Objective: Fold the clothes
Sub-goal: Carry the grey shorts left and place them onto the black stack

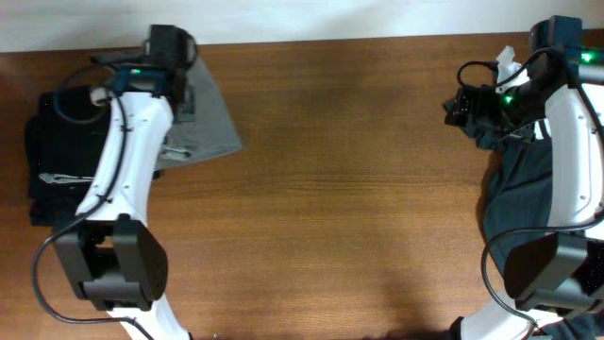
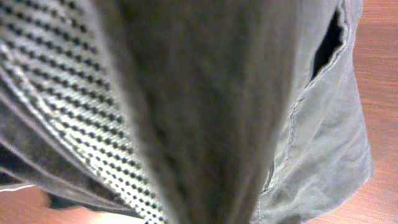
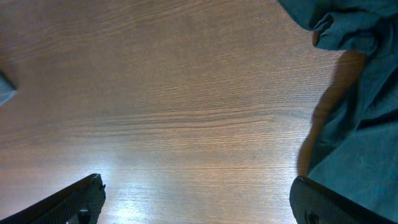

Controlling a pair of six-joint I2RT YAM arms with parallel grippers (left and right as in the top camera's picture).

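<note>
One pair of grey-khaki woven shorts (image 1: 206,125) is held up over the brown wooden table (image 1: 359,189) by the left gripper (image 1: 175,57). Cloth fills that wrist view, and its jaws are closed on the shorts. The right gripper (image 3: 199,202) has its jaws wide and empty over bare wood, with a crumpled dark teal garment (image 3: 354,99) just outside its right finger.

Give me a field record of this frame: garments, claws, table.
shorts: grey-khaki, held up over the far-left part of the table, partly under the left arm
left claw: at the shorts' far edge; wrist view filled with fabric, closed on the shorts
right claw: open, empty, over bare wood
dark teal garment: crumpled, right edge
dark pile: left of the shorts
table: brown wood
</note>
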